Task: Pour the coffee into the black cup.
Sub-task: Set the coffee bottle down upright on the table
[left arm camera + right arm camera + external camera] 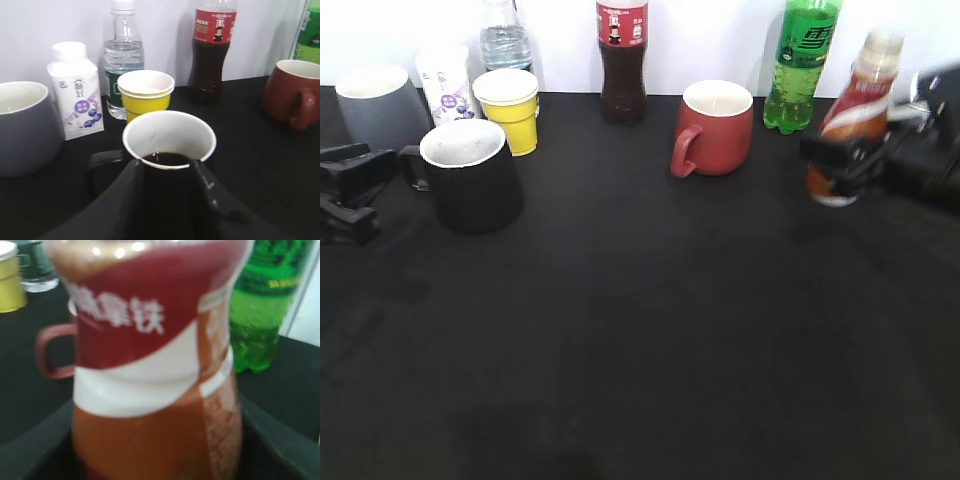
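Exterior view: right claw (850, 160) pinching the coffee bottle (850, 115) around its lower half, near the right edge of the bench (650, 350). Bottle slightly tilted, motion-blurred; whether its base touches the bench cannot be told. Cap region pale and blurred, so open or sealed is unclear.

Black cup (472, 175) stands upright toward the far left corner, well apart from the bottle. Left claw (360, 190) sits just beside it at the left edge; left wrist view shows its two fingers in front of the cup (169, 145), not around it. Cup interior white, something dark low inside.

Neighbours: yellow paper cup (508, 105) just behind the black cup, grey mug (378, 100) and milk carton (445, 80) at the far left, red-brown mug (715, 125), cola bottle (622, 60) and green bottle (802, 65) along the far edge.

Judgement: step in hand is setting the bottle down. Keep it upright on the way down, set it on the bench where it is, then let go. Left claw need not steady the cup.
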Action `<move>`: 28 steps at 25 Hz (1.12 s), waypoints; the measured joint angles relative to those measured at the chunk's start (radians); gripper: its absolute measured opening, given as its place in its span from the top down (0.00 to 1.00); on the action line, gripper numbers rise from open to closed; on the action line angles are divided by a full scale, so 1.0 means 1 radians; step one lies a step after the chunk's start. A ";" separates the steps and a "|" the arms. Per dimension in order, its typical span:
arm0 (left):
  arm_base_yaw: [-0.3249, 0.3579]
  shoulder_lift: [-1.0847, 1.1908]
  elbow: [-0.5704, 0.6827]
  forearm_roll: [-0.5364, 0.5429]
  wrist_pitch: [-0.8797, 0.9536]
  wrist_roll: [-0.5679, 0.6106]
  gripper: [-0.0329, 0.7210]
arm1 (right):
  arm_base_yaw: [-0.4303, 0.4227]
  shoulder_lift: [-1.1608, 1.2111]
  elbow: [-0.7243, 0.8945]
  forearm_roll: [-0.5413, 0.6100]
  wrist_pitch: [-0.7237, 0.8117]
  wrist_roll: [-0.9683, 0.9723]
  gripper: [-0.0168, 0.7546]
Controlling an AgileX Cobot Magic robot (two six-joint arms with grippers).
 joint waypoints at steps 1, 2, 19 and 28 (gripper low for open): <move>-0.014 0.000 0.000 0.000 0.000 0.000 0.64 | 0.000 0.037 0.000 0.017 -0.037 -0.031 0.29; -0.033 0.000 0.000 0.003 0.000 0.000 0.64 | 0.000 0.074 0.000 0.032 -0.073 -0.049 0.29; -0.055 0.000 0.000 0.007 -0.003 -0.001 0.64 | 0.000 0.078 0.001 0.001 0.049 -0.015 0.17; -0.055 0.000 0.000 0.007 0.097 -0.035 0.64 | 0.000 -0.057 0.001 -0.141 0.374 0.193 0.16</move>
